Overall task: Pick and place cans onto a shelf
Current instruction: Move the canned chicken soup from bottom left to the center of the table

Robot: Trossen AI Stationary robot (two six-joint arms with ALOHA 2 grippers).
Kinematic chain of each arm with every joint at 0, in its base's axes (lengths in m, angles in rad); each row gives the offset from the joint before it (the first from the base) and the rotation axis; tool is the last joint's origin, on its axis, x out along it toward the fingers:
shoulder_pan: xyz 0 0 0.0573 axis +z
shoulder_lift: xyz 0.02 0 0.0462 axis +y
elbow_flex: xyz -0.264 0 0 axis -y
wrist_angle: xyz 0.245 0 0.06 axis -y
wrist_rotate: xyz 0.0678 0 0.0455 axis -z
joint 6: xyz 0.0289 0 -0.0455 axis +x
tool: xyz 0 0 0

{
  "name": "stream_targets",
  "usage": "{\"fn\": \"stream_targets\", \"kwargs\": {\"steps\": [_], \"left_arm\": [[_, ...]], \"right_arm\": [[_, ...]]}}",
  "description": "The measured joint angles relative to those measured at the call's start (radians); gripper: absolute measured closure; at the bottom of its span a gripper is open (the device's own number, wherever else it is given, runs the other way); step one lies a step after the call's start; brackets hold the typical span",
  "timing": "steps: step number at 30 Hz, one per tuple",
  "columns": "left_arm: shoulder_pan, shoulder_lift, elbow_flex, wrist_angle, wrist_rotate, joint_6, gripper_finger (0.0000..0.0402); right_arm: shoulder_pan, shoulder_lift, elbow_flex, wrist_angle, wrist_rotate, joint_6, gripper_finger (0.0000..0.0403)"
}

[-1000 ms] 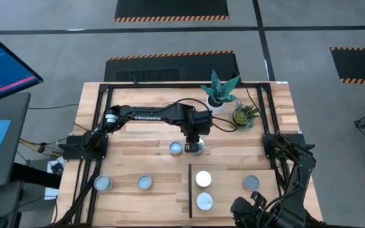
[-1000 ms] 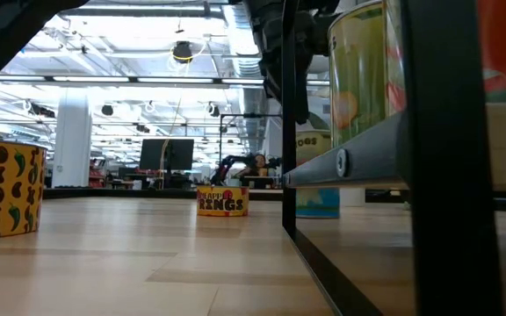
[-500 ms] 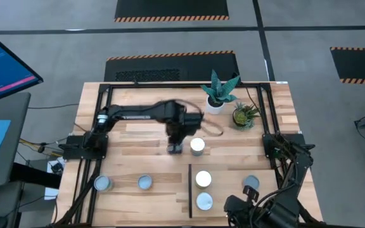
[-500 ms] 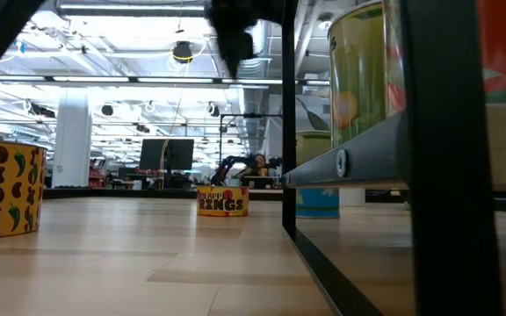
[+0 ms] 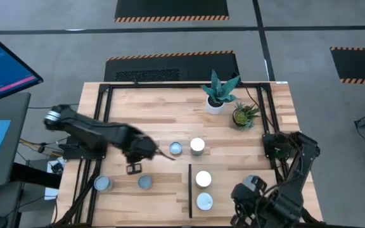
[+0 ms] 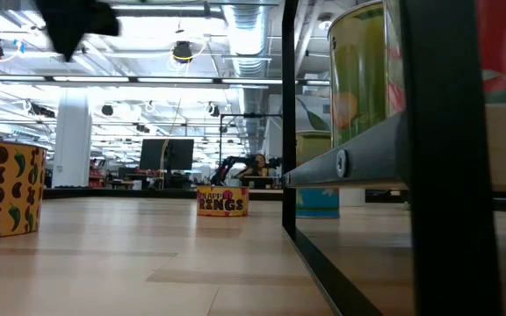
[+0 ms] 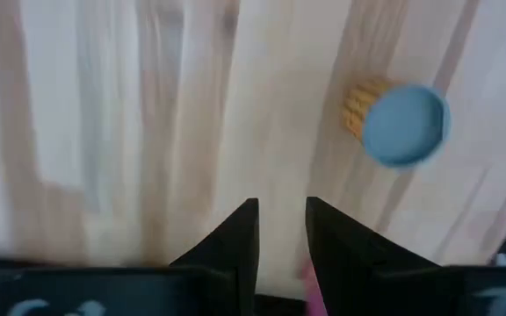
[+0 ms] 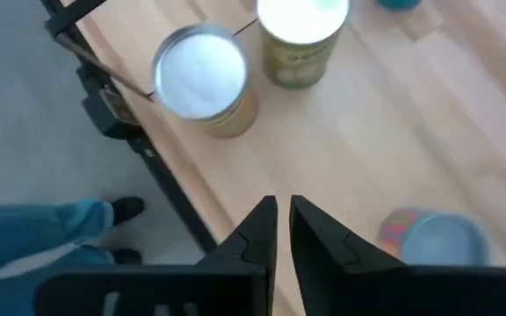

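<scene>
Several cans stand upright on their bases. Two are at the table's middle: a blue-topped one (image 5: 176,148) and a white-topped one (image 5: 197,145). Two are near the front left (image 5: 103,183) (image 5: 144,182). Three stand on the light-wood shelf (image 5: 233,174), one farther back (image 5: 203,178), one nearer and one at its right part. My left gripper (image 5: 134,168) hangs over bare table above the front-left cans, its fingers (image 7: 281,206) a little apart and empty. My right gripper (image 8: 283,204) is nearly shut and empty over the shelf's right part, beside a colourful-labelled can (image 8: 429,241).
Two potted plants (image 5: 219,92) (image 5: 244,115) stand at the back right. A black strip (image 5: 190,190) marks the shelf's left edge. Black frame rails (image 5: 106,88) run along the table's sides. Bare wood lies at the far left (image 5: 138,107).
My left gripper has gone from the white-topped can at the table's middle toward the table's left and near edges, passing over the blue-topped can. Both cans stay standing. My right arm has shifted a little over the shelf's right part.
</scene>
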Motion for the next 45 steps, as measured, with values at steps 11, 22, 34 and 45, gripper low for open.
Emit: {"fn": "stream_targets", "kwargs": {"steps": [11, 22, 34, 45], "left_arm": [[-0.255, -0.285, -0.295, 0.007, 0.071, -0.508, 0.0319], [-0.503, -0.380, -0.388, 0.043, 0.048, -0.853, 0.0319], [-0.679, -0.384, -0.488, 0.207, 0.085, -1.087, 0.0319], [-0.717, -0.385, -0.549, 0.224, 0.131, -1.194, 0.0306]], "right_arm": [[-0.067, -0.194, -0.102, 0.003, 0.113, -0.287, 0.0344], [-0.069, -0.396, -0.261, 0.002, 0.342, -0.239, 0.0344], [-0.106, -0.392, -0.355, 0.003, 0.331, -0.185, 0.0344], [-0.106, -0.393, -0.355, 0.002, 0.328, -0.158, 0.0344]]}}
